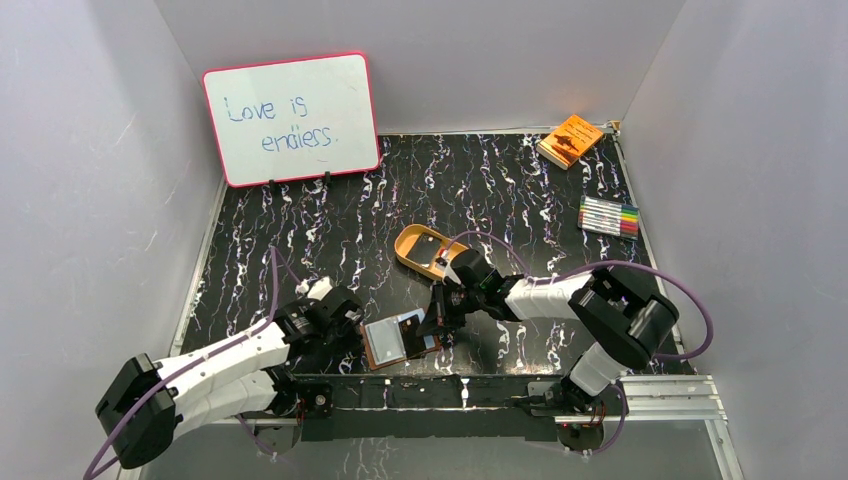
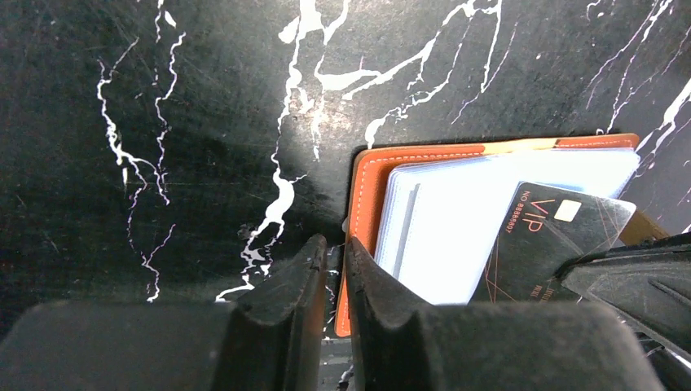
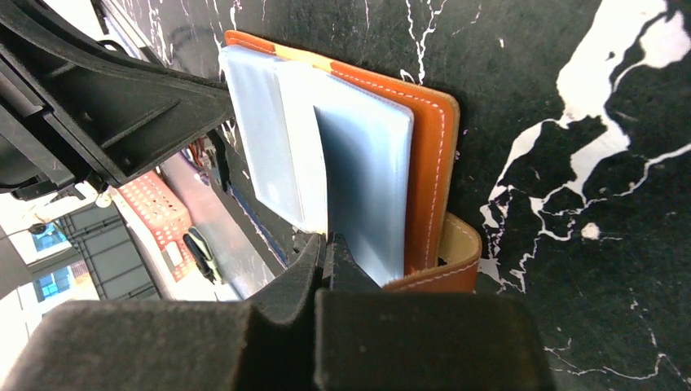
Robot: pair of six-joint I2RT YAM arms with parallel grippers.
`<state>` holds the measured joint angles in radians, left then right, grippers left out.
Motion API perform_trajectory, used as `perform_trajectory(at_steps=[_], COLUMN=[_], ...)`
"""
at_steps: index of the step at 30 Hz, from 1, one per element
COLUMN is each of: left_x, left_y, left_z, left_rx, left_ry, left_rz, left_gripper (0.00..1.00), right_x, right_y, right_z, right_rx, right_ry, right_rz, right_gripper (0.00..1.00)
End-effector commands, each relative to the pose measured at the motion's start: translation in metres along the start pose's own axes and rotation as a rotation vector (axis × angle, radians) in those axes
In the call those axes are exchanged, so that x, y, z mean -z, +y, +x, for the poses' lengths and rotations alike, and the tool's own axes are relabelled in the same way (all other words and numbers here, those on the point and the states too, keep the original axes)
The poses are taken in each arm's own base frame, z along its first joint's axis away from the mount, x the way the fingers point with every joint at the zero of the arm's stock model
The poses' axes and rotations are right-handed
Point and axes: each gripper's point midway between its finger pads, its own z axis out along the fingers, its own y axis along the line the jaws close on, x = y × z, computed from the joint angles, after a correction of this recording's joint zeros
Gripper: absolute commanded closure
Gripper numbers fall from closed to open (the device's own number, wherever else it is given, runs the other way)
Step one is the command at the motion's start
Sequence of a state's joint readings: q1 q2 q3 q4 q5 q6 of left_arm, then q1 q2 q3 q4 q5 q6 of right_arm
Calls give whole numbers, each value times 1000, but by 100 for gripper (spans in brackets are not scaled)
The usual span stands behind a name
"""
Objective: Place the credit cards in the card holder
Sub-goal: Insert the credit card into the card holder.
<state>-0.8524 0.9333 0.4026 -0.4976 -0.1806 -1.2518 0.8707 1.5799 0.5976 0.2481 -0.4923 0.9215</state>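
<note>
Right claw (image 3: 326, 248) pinched on black card (image 2: 554, 244), corner over sleeves (image 2: 440, 236) just ahead. Left claw (image 2: 334, 273) looks clamped on card holder (image 2: 367, 195) edge. I level card, feed slowly.

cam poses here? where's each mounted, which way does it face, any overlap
Top external: high behind the robot, looking down over the table; left claw and right claw show, meeting at the card holder.
Left wrist: on the left wrist, looking down along its fingers, which pinch the card holder's edge; black card at right.
Right wrist: on the right wrist, looking past its shut fingers at the card holder's sleeves.
Shared: all three see the card holder; left wrist also catches the right claw.
</note>
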Motion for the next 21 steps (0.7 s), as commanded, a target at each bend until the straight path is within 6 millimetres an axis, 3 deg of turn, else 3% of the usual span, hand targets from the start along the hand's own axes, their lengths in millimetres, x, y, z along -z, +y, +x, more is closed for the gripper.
perform_trajectory(at_steps=[1, 9, 21], left_x=[-5, 2, -7], left_y=[32, 33, 44], left_z=[9, 0, 15], left_rx=[-17, -27, -32], left_ry=[27, -9, 50], left_rz=[-115, -134, -169], left_gripper=[86, 86, 88], right_x=[-4, -3, -3], right_y=[1, 8, 18], right_z=[-5, -7, -18], right_rx=[8, 24, 22], right_ry=[-16, -19, -65], right_rz=[-18, -36, -66], right_gripper=[100, 100, 100])
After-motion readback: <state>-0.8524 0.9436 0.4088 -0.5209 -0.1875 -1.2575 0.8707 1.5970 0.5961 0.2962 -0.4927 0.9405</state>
